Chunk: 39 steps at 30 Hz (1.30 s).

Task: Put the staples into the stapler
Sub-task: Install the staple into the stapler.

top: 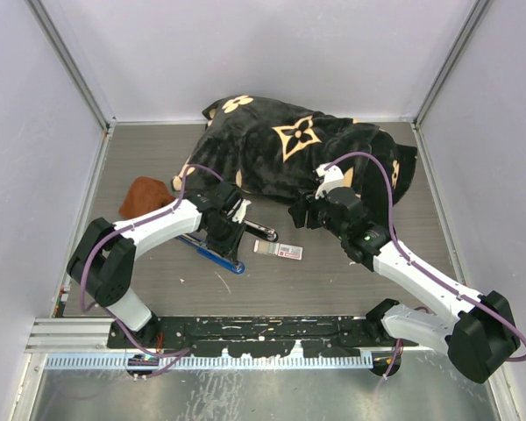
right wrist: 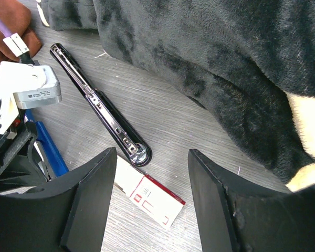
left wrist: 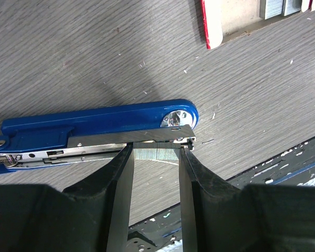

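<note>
The blue stapler (left wrist: 100, 118) lies open on the grey table, its metal magazine rail (left wrist: 94, 151) facing my left wrist camera. My left gripper (left wrist: 157, 152) is shut on a short silver strip of staples (left wrist: 157, 154), held right against the front end of that rail. In the top view, this gripper (top: 221, 232) hangs over the blue stapler (top: 219, 258). The staples box (right wrist: 149, 198), white with a red label, lies flat below my right gripper (right wrist: 152, 152), which is open and empty above the table. In the top view the box (top: 278, 251) sits right of the blue stapler.
A black stapler (right wrist: 100, 102) lies just behind the box (top: 259, 231). A black plush blanket with beige flowers (top: 298, 145) fills the back of the table, close to my right gripper (top: 300, 213). A brown cloth (top: 143, 195) lies at the left. Grey walls enclose the table.
</note>
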{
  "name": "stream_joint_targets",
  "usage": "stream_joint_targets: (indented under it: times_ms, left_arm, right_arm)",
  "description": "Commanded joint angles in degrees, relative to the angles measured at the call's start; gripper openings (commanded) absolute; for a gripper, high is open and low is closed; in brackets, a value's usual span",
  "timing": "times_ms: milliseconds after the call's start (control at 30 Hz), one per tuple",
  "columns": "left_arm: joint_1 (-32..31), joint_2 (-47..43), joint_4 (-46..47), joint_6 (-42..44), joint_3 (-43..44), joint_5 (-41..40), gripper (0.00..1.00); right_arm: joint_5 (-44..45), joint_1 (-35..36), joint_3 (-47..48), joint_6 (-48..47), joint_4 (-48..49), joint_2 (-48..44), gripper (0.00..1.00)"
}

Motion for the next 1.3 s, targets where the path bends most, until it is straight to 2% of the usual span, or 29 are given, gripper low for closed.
stream_joint_targets:
  times_ms: [0, 1267]
  left_arm:
    - [-0.1, -1.2, 0.7, -0.9, 0.0, -0.6, 0.25]
    - [-5.7, 0.9, -1.0, -2.3, 0.7, -9.9, 0.24]
  right_arm:
    - [-0.6, -0.3, 0.6, 0.5, 2.0, -0.9, 0.63]
    - [-0.9, -0.4, 0.5, 0.7, 2.1, -0.9, 0.63]
